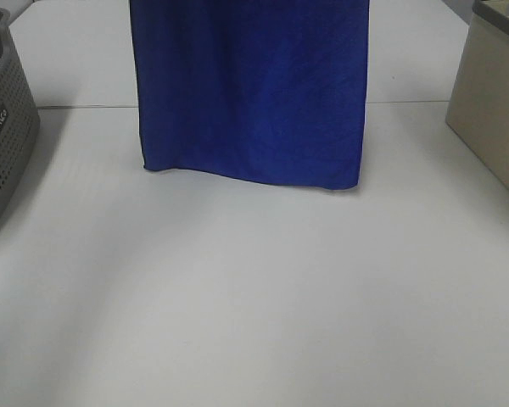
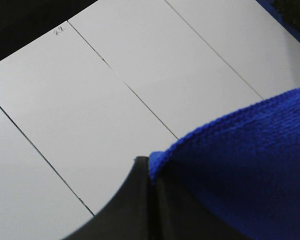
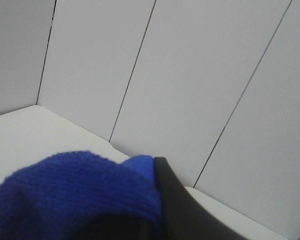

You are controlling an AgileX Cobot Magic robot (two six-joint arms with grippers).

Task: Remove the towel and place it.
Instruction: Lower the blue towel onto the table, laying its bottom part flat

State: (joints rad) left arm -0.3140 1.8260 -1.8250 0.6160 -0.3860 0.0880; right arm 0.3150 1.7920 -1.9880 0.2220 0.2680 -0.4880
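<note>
- Broadly, the white table (image 1: 254, 322) fills most of the high view, with a thin seam running across it in the upper part of the frame.
- Next in size, the towel (image 1: 250, 85) hangs as a wide royal-blue sheet in the upper centre of that frame. Its upper edge runs out of the top. Its lower hem sags slightly toward the right and ends above the middle of the picture. I cannot tell whether the hem touches the table.
- At the right edge of the frame stands a beige box (image 1: 492, 110), well apart from the towel.
- At the left edge sits a grey perforated basket (image 1: 4, 127), also well clear of the cloth.
- My left pincer (image 2: 149, 165) shows at the bottom centre of its wrist frame. Its black fingers are pressed together, and the plush blue edge of the towel (image 2: 240, 165) comes out from between them and fills the lower right. Behind lie white panels (image 2: 140, 75) with dark seams.
- My right pincer (image 3: 157, 167) sits at the bottom centre of its frame. One black finger (image 3: 177, 205) is clamped against a bunched fold of the towel (image 3: 75, 195), which fills the lower left, so I am gripping the cloth here too.
</note>
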